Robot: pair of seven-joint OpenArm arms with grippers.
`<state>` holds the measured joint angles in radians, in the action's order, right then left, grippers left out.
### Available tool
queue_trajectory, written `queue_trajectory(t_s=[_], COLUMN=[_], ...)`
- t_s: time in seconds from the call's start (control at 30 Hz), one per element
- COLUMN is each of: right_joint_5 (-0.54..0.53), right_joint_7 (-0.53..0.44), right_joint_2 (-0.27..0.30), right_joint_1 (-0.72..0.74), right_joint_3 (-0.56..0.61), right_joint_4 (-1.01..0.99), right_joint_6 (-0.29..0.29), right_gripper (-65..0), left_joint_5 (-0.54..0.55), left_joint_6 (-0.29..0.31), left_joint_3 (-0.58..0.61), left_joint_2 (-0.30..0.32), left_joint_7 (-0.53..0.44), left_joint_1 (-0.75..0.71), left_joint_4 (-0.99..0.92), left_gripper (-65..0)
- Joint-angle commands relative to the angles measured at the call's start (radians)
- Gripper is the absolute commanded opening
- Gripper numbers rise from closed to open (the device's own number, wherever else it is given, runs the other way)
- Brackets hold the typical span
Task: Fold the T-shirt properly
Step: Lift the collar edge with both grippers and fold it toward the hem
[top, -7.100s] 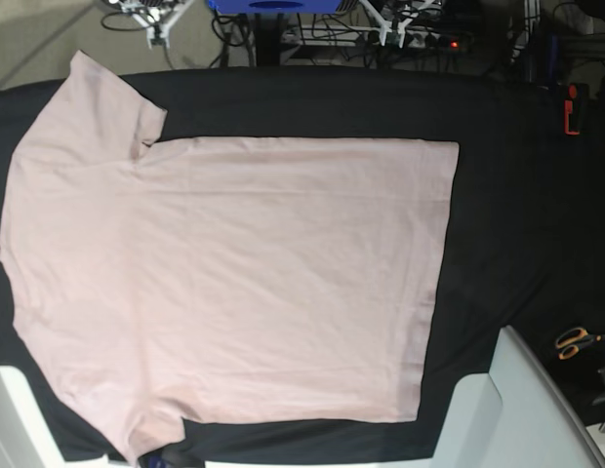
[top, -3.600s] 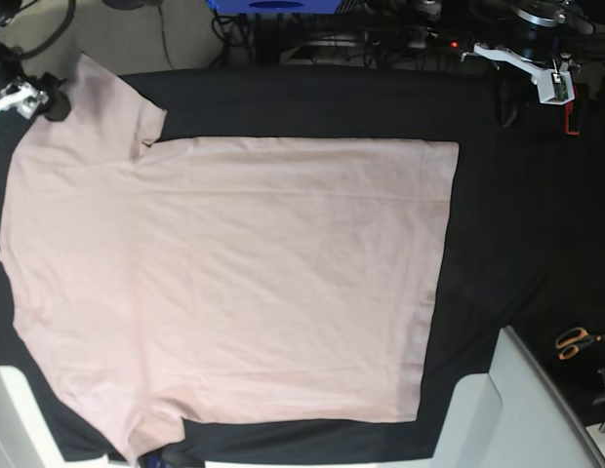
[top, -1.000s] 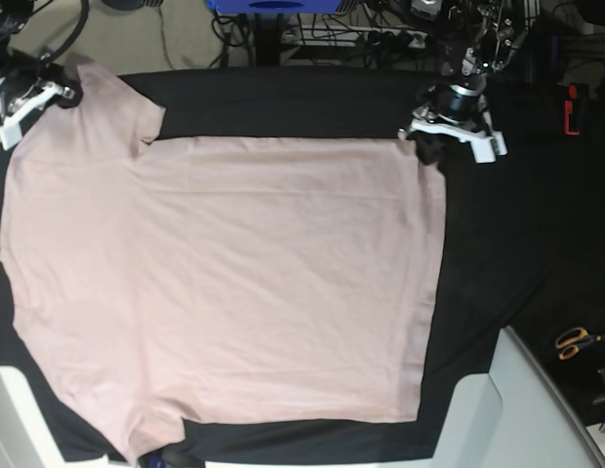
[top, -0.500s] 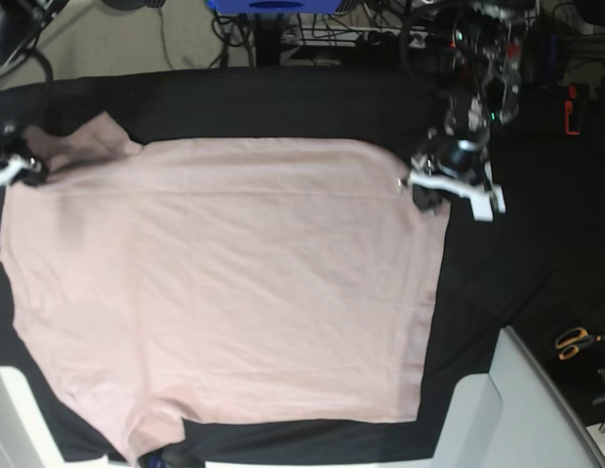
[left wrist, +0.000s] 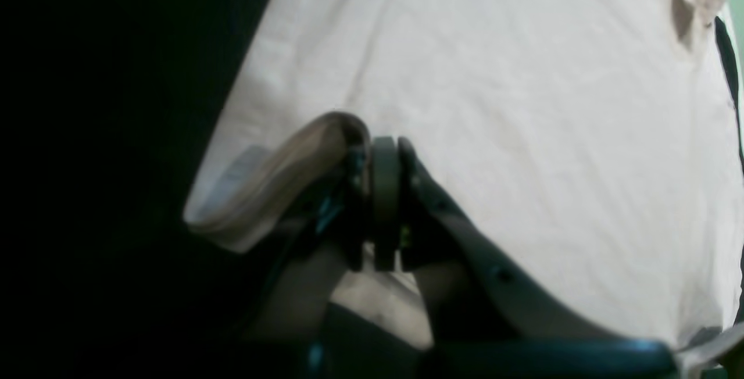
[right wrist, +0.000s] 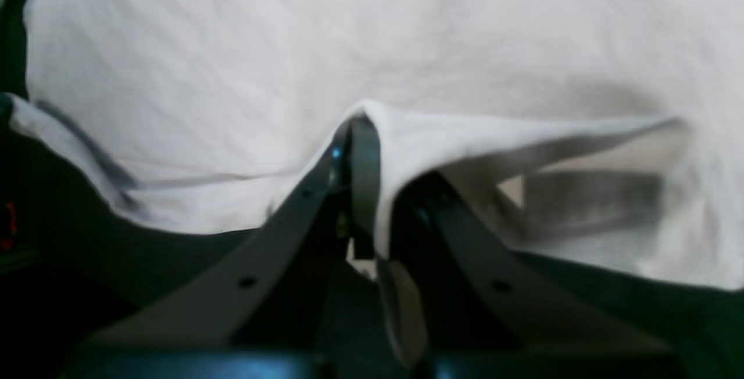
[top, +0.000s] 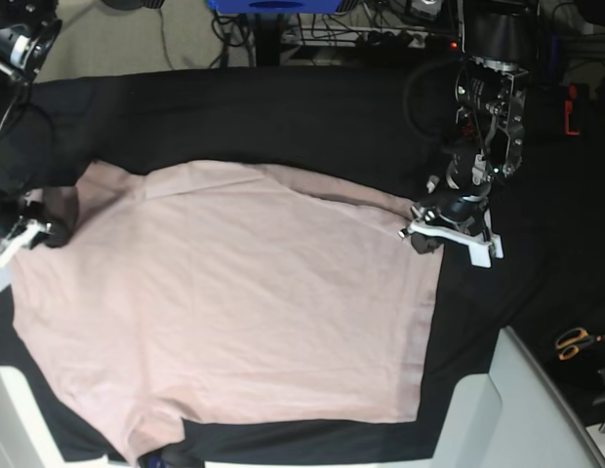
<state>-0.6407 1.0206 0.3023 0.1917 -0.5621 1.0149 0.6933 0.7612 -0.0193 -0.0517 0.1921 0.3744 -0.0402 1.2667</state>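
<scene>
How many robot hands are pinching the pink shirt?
2. The left gripper pinches the T-shirt at its hem corner on the right of the base view; the right gripper pinches its sleeve edge on the left.

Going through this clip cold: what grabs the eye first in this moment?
The big pale pink T-shirt fills the black cloth, its far edge pulled inward into a fold. The left gripper is shut on the hem corner at the base view's right, and the right gripper is shut on the sleeve end at its left. Orange-handled scissors lie far right.
</scene>
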Motion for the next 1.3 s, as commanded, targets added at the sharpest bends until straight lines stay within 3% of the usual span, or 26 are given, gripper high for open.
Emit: queue_trajectory(t_s=[0.0,0.3,0.7,0.87,1.27], right_joint_5=[-0.020,-0.020,-0.020,-0.020,-0.020], right_joint_7=[-0.038,-0.239,-0.455,-0.503,-0.607], right_joint_2=[0.034,0.097,0.099,0.099,0.099], right_joint_1=[0.038,0.159,0.196,0.196,0.196], right_joint_3=[0.011,0.155,0.188,0.190,0.182], right_joint_4=[-0.011,-0.267,-0.380,-0.380,-0.385], right_joint_6=[0.005,0.005,0.005,0.005,0.005], right_gripper=[-64.5,-64.5,-64.5,-64.5,-64.5], left_joint_5=[0.005,0.005,-0.036,-0.139,-0.141], left_joint_6=[0.009,0.009,0.009,0.009,0.009], left_joint_3=[-0.006,0.003,0.005,-0.004,-0.007], left_joint_2=[0.011,0.013,0.010,-0.012,-0.013], left_joint_7=[-0.021,-0.022,-0.027,-0.065,-0.116], left_joint_1=[0.035,0.136,0.213,0.222,0.224], left_joint_4=[0.005,-0.106,-0.223,-0.223,-0.232], left_gripper=[-65.0,-65.0,-65.0,-65.0,-65.0])
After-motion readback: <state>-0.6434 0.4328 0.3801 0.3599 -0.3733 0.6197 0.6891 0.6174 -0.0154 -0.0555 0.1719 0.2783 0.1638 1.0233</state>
